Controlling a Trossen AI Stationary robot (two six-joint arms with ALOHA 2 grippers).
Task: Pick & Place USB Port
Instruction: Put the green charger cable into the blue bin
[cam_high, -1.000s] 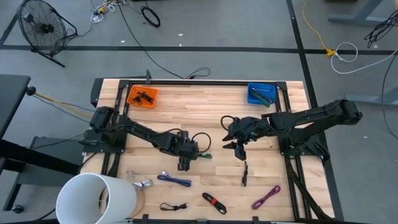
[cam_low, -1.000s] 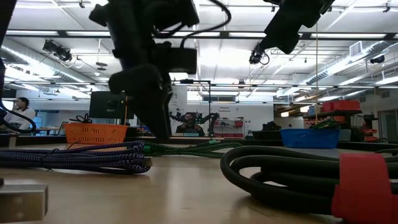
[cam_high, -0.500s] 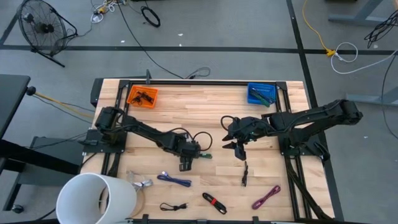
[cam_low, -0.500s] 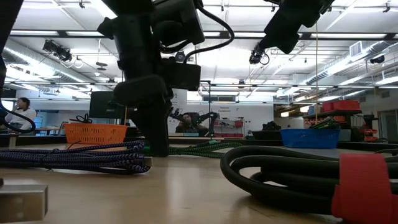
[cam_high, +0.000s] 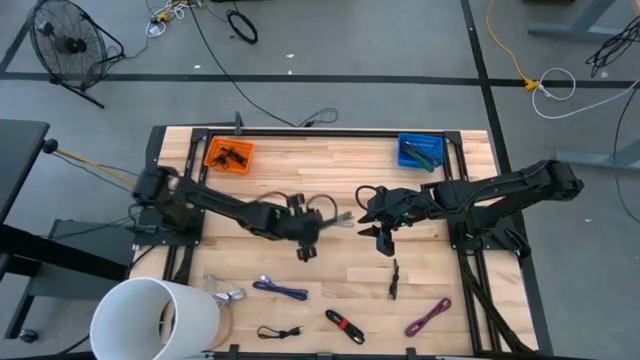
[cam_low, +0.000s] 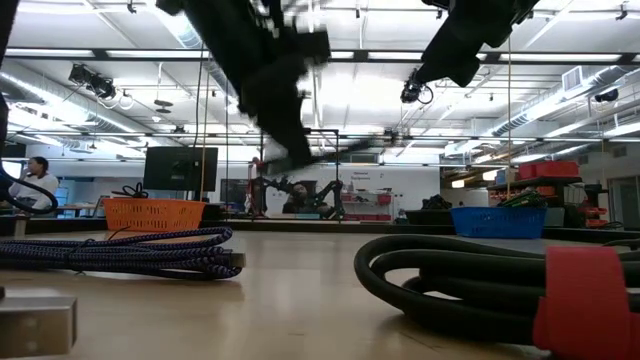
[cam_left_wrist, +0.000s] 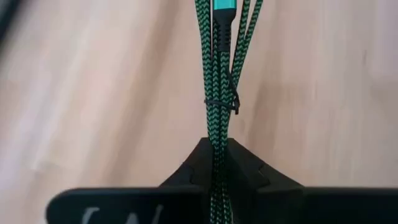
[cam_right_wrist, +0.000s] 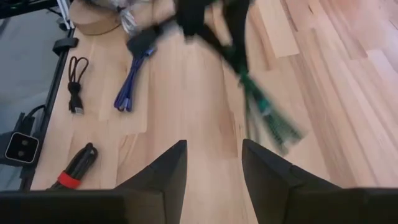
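A green braided USB cable (cam_left_wrist: 217, 74), bundled with a thin black tie, is in my left gripper (cam_left_wrist: 216, 149), which is shut on it near the table's middle (cam_high: 312, 228). The cable also shows in the high view (cam_high: 338, 218) and, blurred, in the right wrist view (cam_right_wrist: 267, 118). My right gripper (cam_high: 383, 238) is open and empty just right of it, above the table; its fingers show apart in its wrist view (cam_right_wrist: 211, 168). My left gripper pinches the green bundle (cam_left_wrist: 216, 134) between its two fingers, several strands together, below the black tie. The bundle runs on straight past the fingertips to its teal plug end (cam_left_wrist: 222, 5). It is lifted clear of the table.
An orange basket (cam_high: 228, 155) stands at the far left and a blue basket (cam_high: 420, 150) at the far right. Near the front edge lie a blue cable (cam_high: 280, 290), a black cable (cam_high: 280, 332), a red-tied black cable (cam_high: 343, 325), a purple cable (cam_high: 428, 318) and a white tub (cam_high: 155, 320).
My left gripper has risen from the table and swung a little toward the far edge, now shut on the green cable. The cable, which lay on the table, now hangs lifted clear, trailing toward the right arm.
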